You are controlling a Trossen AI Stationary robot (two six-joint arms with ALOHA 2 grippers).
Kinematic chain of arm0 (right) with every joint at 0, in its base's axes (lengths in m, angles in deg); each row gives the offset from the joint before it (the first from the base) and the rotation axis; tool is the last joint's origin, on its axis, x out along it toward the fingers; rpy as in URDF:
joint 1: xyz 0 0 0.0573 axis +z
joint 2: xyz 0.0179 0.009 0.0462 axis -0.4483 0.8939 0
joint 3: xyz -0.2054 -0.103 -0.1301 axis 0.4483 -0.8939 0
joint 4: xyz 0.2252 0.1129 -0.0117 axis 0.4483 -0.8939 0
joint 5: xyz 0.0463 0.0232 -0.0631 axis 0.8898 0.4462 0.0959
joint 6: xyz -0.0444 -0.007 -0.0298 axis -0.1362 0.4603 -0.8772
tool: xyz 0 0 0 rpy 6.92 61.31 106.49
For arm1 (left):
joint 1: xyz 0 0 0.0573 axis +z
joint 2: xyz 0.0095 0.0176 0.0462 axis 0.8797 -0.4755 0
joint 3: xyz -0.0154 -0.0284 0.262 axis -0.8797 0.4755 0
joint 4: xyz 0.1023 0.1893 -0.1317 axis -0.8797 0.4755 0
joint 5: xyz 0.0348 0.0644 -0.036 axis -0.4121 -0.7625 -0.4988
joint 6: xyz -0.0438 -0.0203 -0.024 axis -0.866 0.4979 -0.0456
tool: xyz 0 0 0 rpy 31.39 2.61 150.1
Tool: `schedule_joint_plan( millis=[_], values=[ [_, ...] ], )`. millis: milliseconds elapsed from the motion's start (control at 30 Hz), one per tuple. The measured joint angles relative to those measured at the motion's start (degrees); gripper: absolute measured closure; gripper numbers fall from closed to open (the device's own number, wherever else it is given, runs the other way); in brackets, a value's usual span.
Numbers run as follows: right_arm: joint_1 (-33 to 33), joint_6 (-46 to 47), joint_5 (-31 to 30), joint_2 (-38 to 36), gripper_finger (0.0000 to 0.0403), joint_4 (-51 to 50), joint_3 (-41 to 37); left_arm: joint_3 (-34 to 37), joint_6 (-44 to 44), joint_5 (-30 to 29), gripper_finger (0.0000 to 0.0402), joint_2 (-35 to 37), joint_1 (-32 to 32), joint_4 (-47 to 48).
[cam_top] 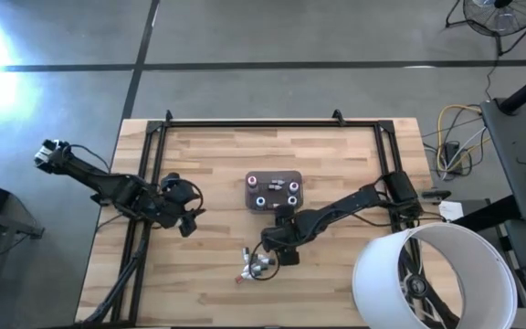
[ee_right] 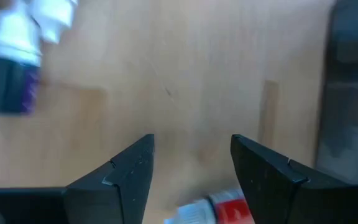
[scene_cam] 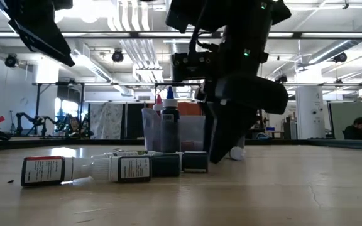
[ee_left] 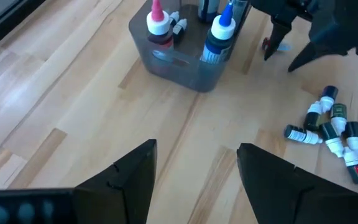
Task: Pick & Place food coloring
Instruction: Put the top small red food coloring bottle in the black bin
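Carefully now: from above, my right gripper [cam_top: 281,245] hangs low between the grey tray [cam_top: 274,191] and the heap of loose food coloring bottles [cam_top: 257,265]. To do this well, I judge I should settle squarely over one bottle, a finger on each side of its body, before closing, so it cannot roll away. My left gripper [cam_top: 188,212] waits well apart, on the left of the table.

At table height, my right arm stands just beside the bottles lying in a row [scene_cam: 105,169], with upright ones in the tray [scene_cam: 168,129] behind.

My left wrist camera shows its own fingers [ee_left: 129,177] spread and empty, the tray [ee_left: 188,59] with red- and blue-tipped bottles, and the heap [ee_left: 331,127] near my right arm.

My right wrist camera shows my fingers [ee_right: 126,171] apart, clamping nothing; one red-labelled bottle [ee_right: 219,208] lies between them, another dark bottle [ee_right: 11,62] farther off.
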Motion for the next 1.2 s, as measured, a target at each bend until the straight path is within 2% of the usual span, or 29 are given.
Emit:
schedule_joint_plan(
  millis=[133, 300, 433, 633, 1200],
  values=[
    [-0.3, 2.2, 0.0, -2.4, 0.0202, -5.4, 0.3, 1.1, 0.0, -0.4, 0.0202, 1.4, 0.0, -0.1],
    [0.4, 15.6, -0.3, -9.5, 0.0196, -6.9, 0.5, 2.6, -1.3, -1.6, 0.0202, 1.9, -0.1, -1.4],
    [0.6, 23.6, -1.1, -12.8, 0.0190, -7.3, -2.2, 3.8, -0.9, -3.0, 0.0202, 1.8, -0.1, -2.9],
    [0.0, 24.5, 1.5, -12.5, 0.0178, -6.0, -10.0, 3.8, 0.4, -3.7, 0.0202, 1.7, -0.1, -4.1],
    [-0.2, 15.0, 0.9, -12.6, 0.0179, 15.0, -21.1, 3.4, -2.6, -3.6, 0.0202, 1.7, -0.1, -4.0]
  ],
)
